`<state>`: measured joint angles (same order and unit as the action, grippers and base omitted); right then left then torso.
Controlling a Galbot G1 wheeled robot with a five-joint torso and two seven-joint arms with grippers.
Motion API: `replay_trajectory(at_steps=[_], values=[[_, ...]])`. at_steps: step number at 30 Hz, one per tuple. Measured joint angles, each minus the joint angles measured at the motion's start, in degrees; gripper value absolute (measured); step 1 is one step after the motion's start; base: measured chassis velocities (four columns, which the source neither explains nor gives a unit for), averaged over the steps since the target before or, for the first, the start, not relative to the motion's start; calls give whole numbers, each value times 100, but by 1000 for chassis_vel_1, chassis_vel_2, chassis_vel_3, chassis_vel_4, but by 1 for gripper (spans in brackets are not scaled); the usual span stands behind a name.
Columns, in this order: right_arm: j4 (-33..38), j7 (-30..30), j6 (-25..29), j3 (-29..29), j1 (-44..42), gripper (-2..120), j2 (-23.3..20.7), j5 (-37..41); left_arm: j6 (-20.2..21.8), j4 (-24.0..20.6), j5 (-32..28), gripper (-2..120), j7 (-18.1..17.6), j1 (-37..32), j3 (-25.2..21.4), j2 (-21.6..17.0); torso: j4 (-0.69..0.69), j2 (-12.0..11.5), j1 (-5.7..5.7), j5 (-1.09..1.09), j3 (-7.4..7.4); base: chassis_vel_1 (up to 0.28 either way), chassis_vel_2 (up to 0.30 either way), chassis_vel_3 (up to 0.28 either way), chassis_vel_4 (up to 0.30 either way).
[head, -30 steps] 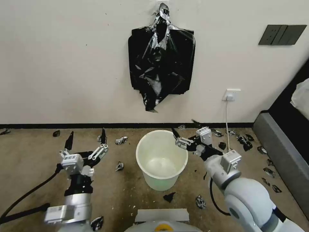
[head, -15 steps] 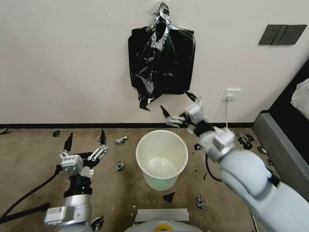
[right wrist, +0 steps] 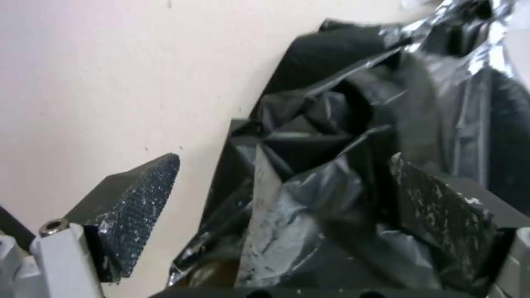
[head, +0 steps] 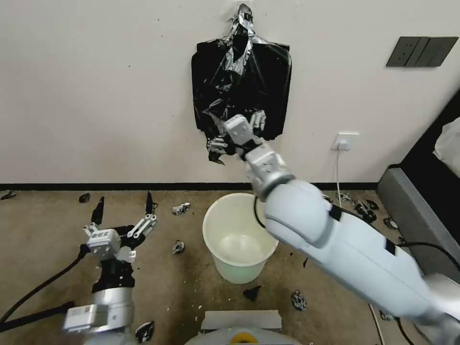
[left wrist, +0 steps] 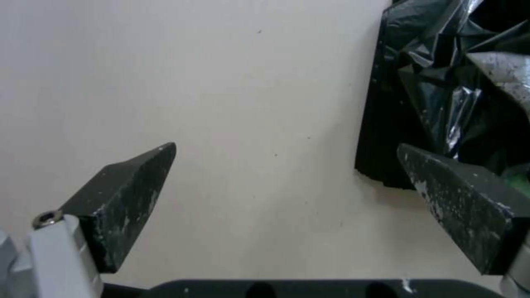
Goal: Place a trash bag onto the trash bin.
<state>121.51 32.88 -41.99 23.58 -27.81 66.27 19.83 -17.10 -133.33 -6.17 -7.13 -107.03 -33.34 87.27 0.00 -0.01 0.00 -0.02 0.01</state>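
Observation:
The trash bag [head: 221, 98] hangs crinkled and glossy black on the wall, in front of a flat stack of black bags [head: 275, 91] taped at the top. My right gripper [head: 233, 122] is raised to the bag's lower part and is open. In the right wrist view its fingers [right wrist: 138, 194] stand on either side of the loose bag [right wrist: 320, 186], apart from it. The cream-white trash bin [head: 235, 270] stands upright on the floor below, with nothing in it. My left gripper [head: 124, 199] waits open, well above the floor left of the bin, and its wrist view [left wrist: 285, 148] faces the wall and the bag [left wrist: 442, 103].
Small black plastic scraps [head: 178, 247] lie scattered over the brown floor around the bin. A wall socket [head: 346, 141] with a hanging cable is right of the bags, and a dark switch panel [head: 419, 51] is higher up. Grey furniture [head: 421, 225] lines the right side.
My right arm has swung up from beside the bin's rim to the bags hanging on the wall, its gripper staying open. The left gripper has hardly moved.

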Motion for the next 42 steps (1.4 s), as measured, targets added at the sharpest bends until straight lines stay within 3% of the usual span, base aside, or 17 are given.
replay_trajectory(at_steps=[7,20,26,30,33,35,39,41,42], values=[[-503,162,5,208,-22,97,94,-465,-2,0,-163,100,2,56,-76,-61,0,0,0,1,0,0,0,0,0],[-977,13,34,221,5,50,50,-1255,-27,-50,-499,100,13,69,-244,-115,-1,0,0,2,0,0,0,0,0],[-879,-25,45,146,-28,26,3,-1411,-37,-76,-534,100,15,62,-257,-123,0,1,0,3,-1,0,0,0,0],[-809,-19,49,63,-85,17,2,-1456,-24,-112,-528,100,15,68,-237,-125,-1,1,0,2,-1,0,0,0,0],[-653,-21,60,-104,-215,2,-16,-1549,4,-151,-506,100,14,71,-225,-151,0,1,0,2,-1,0,0,0,0],[-589,-25,65,-175,-264,0,-25,-1555,15,-167,-499,100,13,73,-223,-165,0,1,0,3,-1,0,0,0,0],[-357,-45,479,-520,-531,0,-34,-1280,112,-289,-484,100,-8,99,-186,-315,0,1,0,3,-1,0,0,0,0],[-236,-161,1092,-763,-744,0,-50,-1002,239,-397,-487,100,-55,163,-143,-532,0,1,0,2,-1,0,0,0,0],[-223,-354,1669,-887,-877,0,-91,-959,327,-471,-500,100,-89,211,-122,-705,0,1,0,3,-1,0,0,0,0]])
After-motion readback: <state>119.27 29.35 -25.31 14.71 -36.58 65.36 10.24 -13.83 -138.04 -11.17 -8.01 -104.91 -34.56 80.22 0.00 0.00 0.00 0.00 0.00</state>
